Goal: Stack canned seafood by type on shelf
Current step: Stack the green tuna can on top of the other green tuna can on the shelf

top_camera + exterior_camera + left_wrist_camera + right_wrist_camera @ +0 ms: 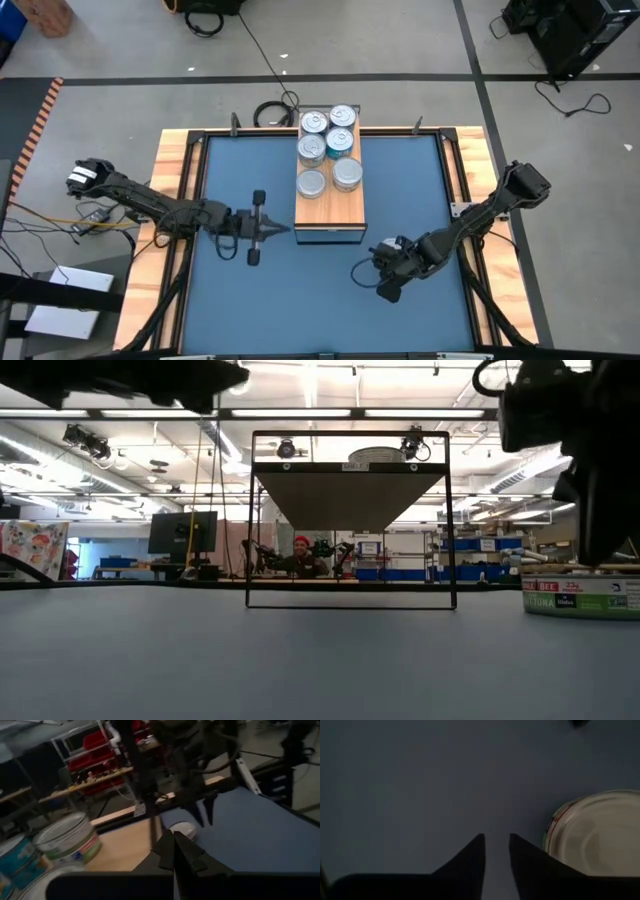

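A flat silver-lidded tin (600, 832) lies on the blue table (250, 310) just beside the right jaws (496, 851), which stand slightly parted and empty; its label is partly readable. Six tins (328, 148) sit on the shelf (330, 205). The left jaws (175, 851) are closed, empty.

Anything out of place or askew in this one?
One tin sits alone on the blue mat beside the right gripper, apart from the six tins on the shelf. Nothing looks spilled or damaged.
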Controlling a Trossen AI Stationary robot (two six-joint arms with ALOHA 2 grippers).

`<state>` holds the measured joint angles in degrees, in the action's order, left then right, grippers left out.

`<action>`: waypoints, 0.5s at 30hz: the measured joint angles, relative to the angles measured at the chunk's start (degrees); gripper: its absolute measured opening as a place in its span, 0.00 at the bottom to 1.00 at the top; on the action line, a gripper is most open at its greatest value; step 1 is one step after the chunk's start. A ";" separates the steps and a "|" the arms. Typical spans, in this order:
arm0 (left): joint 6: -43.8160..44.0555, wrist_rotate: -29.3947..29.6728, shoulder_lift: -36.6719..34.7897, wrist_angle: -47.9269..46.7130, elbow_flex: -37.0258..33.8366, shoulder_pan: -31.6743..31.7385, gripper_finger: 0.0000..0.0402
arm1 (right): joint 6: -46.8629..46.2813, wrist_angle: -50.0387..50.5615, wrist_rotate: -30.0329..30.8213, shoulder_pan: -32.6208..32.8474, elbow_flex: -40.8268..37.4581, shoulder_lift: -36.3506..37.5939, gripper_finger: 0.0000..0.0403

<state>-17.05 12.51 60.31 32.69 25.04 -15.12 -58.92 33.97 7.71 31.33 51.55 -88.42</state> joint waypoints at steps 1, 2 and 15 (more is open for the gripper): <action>-0.73 0.97 0.00 0.01 0.00 -1.40 0.00 | 0.00 0.07 -0.09 0.27 0.00 -0.46 0.28; -0.91 1.98 0.00 0.02 0.01 -2.81 0.00 | 0.04 0.13 -0.07 0.55 0.01 -0.61 0.30; -0.11 4.15 0.02 0.90 0.00 -10.90 0.00 | 1.32 17.29 5.51 2.30 2.30 -0.55 0.29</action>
<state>-17.16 16.66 60.34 33.59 25.04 -26.02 -57.59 51.26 13.21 33.63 53.85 -88.97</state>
